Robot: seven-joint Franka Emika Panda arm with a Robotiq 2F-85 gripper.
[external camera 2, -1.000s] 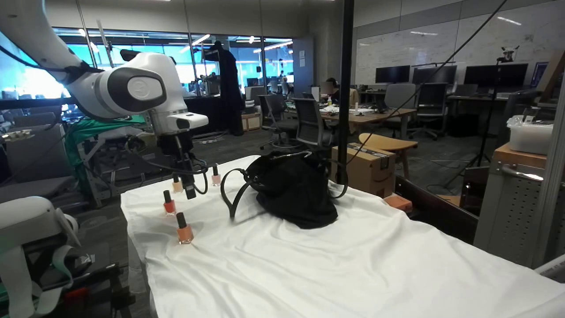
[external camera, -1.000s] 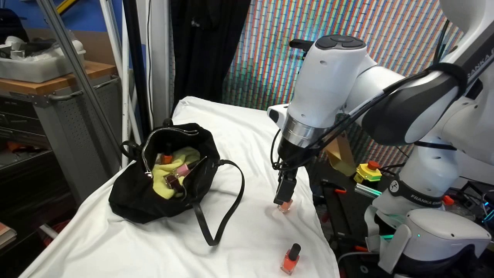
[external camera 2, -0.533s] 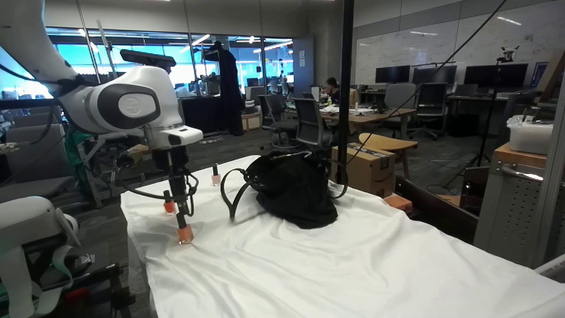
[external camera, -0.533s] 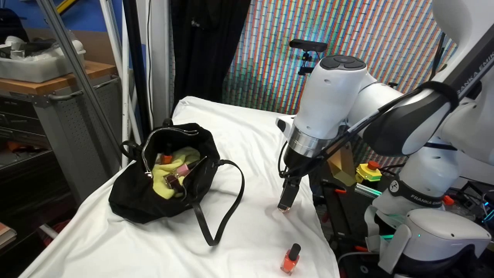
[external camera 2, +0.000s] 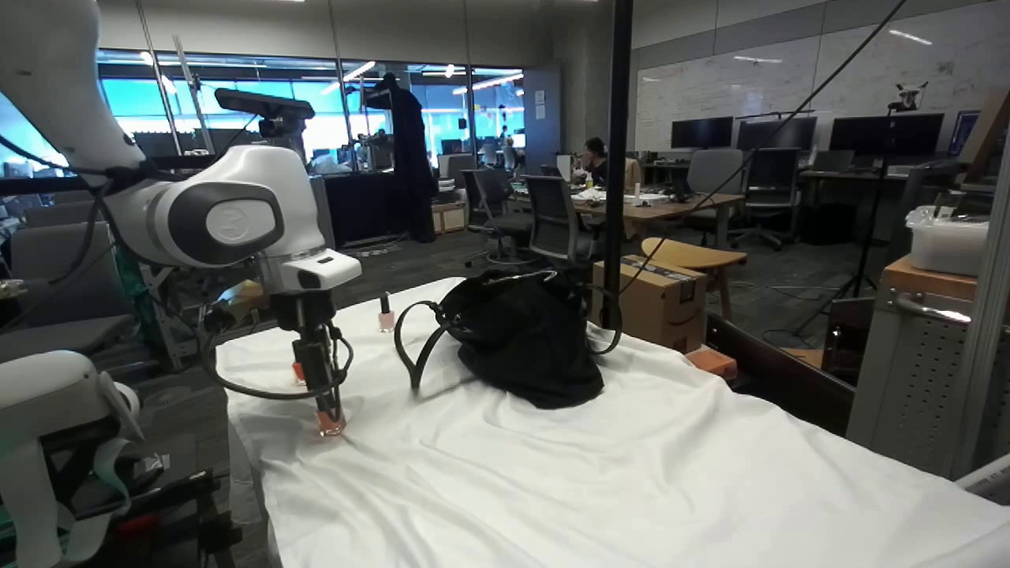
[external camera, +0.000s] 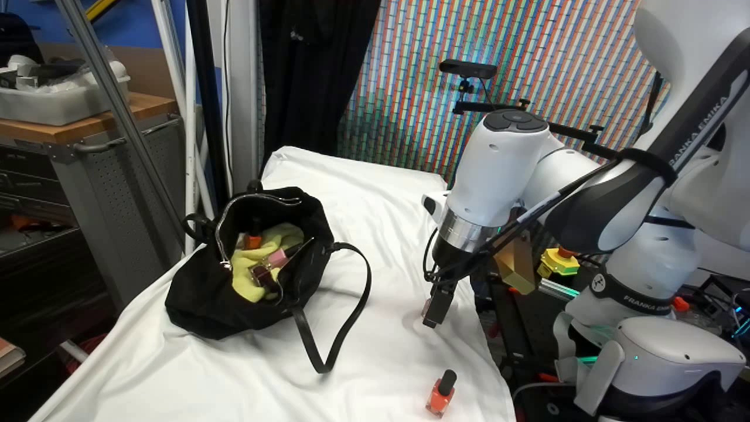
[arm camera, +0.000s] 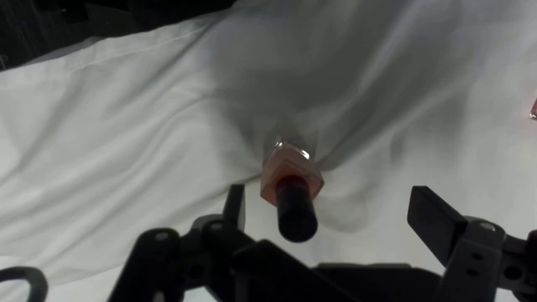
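1. Currently, the black 2-finger gripper (arm camera: 327, 207) is spread wide.
2. Between its fingers (arm camera: 434, 222), a black-capped peach glass bottle (arm camera: 292, 191) stands upright on wrinkled white cloth (external camera 2: 568, 481).
3. A slouched black fabric bag (external camera: 214, 299) lies apart.

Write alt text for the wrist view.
A pinkish, angular glass nail-polish bottle with a black cylindrical cap stands on wrinkled white cloth between the spread fingers of the open black tool, touching neither. A reddish glassy sliver shows at the right edge.

A robot arm (external camera: 495, 170), emergency-stop button (external camera: 558, 264), whiteboard (external camera 2: 828, 75), monitors (external camera 2: 702, 132), desk chairs (external camera 2: 554, 213) and a wood-topped drawer cabinet (external camera: 111, 205) mark this as an office-like robotics lab.
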